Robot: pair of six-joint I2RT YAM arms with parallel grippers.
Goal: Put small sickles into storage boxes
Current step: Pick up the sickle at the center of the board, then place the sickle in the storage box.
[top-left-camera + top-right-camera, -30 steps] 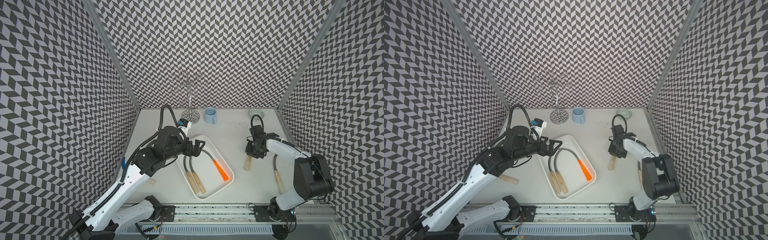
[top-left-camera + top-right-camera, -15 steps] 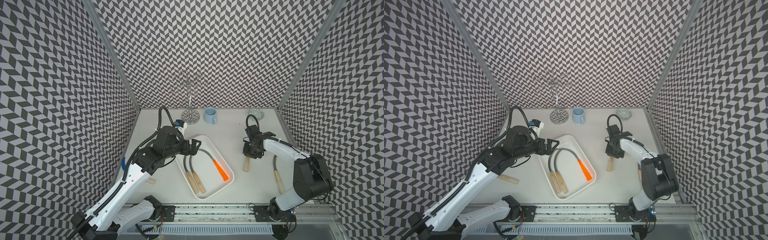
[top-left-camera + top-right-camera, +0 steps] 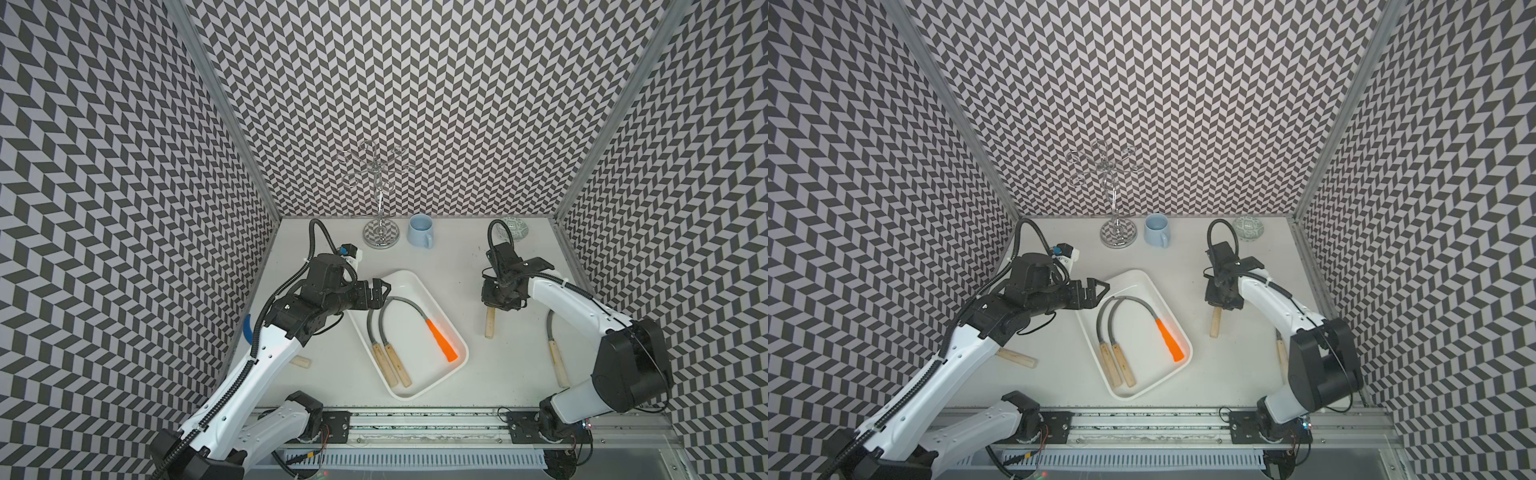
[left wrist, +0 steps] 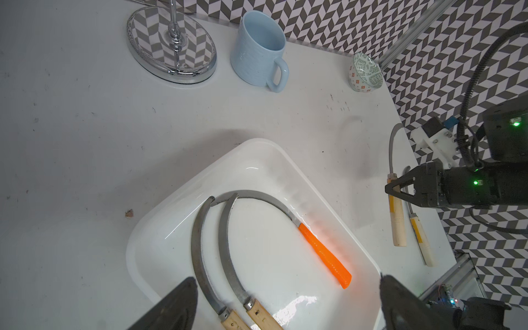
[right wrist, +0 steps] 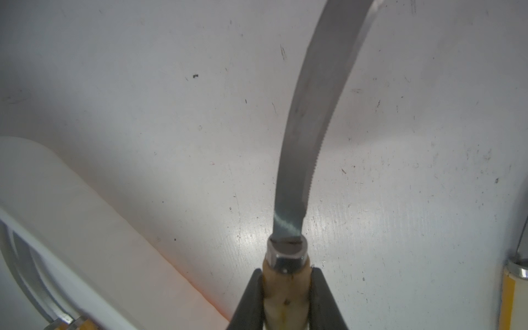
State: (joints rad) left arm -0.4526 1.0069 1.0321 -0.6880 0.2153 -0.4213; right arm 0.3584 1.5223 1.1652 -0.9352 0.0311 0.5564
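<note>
The white storage box [image 3: 417, 277] lies mid-table and holds three small sickles: two with wooden handles [image 3: 388, 368] and one with an orange handle [image 3: 442, 345]. My left gripper [image 3: 380, 291] hovers open over the box's far-left corner, nothing between its fingers [image 4: 183, 297]. To the right of the box, my right gripper [image 3: 498, 299] is shut on a wooden-handled sickle [image 3: 490, 324], gripping the handle just behind the metal collar [image 5: 287, 254]. Its blade [image 5: 308, 143] casts a shadow on the table. Another sickle [image 3: 557, 365] lies at the right. A wooden handle [image 3: 1016, 358] shows under my left arm.
Along the back wall stand a chrome stand [image 3: 380, 239], a light blue mug [image 3: 419, 231] and a small patterned bowl [image 3: 514, 228]. Patterned walls close in the left, right and back sides. A metal rail [image 3: 415, 432] runs along the front.
My right gripper has shifted slightly left, toward the box, with the sickle in it. My left gripper has drawn back to the left, still open.
</note>
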